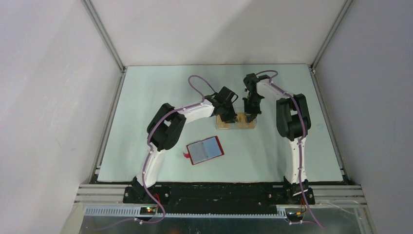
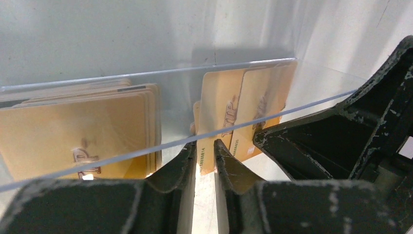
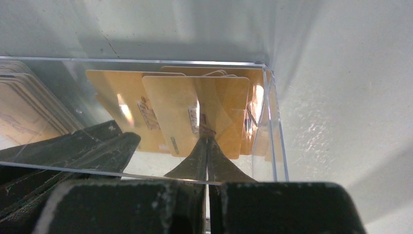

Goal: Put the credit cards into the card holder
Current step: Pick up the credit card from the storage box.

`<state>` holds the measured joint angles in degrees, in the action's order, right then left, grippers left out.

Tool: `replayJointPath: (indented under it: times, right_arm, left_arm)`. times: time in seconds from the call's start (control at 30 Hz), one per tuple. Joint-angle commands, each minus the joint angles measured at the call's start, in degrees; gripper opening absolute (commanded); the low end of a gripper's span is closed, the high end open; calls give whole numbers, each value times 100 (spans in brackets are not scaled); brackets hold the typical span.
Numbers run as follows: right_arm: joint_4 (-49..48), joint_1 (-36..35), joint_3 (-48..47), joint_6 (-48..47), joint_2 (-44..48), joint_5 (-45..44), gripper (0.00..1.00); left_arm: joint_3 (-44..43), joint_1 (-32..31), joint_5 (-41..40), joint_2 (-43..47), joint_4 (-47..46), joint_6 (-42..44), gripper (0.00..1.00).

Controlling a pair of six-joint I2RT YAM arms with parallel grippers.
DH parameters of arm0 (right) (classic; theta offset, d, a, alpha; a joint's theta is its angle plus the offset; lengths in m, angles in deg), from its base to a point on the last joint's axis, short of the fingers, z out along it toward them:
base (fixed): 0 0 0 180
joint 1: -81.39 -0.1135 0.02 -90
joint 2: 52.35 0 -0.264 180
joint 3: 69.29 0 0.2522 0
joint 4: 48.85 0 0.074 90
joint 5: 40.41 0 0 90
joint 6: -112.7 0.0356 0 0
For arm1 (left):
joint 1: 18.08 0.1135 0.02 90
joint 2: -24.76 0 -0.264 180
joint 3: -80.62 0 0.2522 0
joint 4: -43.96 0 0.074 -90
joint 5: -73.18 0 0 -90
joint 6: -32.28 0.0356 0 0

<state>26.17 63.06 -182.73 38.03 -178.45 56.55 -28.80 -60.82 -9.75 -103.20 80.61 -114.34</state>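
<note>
Orange credit cards (image 2: pixel 221 112) stand in a clear plastic box (image 1: pixel 236 122) at the table's middle back; another stack (image 2: pixel 83 136) leans in its left half. My left gripper (image 2: pixel 205 146) reaches into the box, jaws a narrow gap apart, with one card's lower corner (image 2: pixel 207 163) right at the tips. My right gripper (image 3: pixel 207 141) is shut inside the box's right end, tips against fanned cards (image 3: pixel 170 112); no card is pinched. The red card holder (image 1: pixel 206 150) lies open, blue-grey inside up, nearer the bases.
The box's clear front wall (image 2: pixel 146 152) crosses just above my left fingers. My right gripper's black body (image 2: pixel 341 141) sits close on the right of my left one. Grey walls enclose the pale table (image 1: pixel 146 107).
</note>
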Motion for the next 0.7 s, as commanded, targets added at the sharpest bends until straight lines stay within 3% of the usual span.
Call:
replayJointPath:
  times: [0.0, 0.47, 0.67]
  right_arm:
    - [-179, 29, 169, -46, -23, -30, 0]
    - [-32, 33, -29, -17, 361, -17, 0]
    - [84, 55, -211, 0, 566, -103, 2]
  left_arm:
    - [178, -37, 167, 547, -623, -107, 22]
    - [377, -31, 448, 677, -1172, -81, 15]
    - [696, -52, 688, 751, -1844, -192, 13]
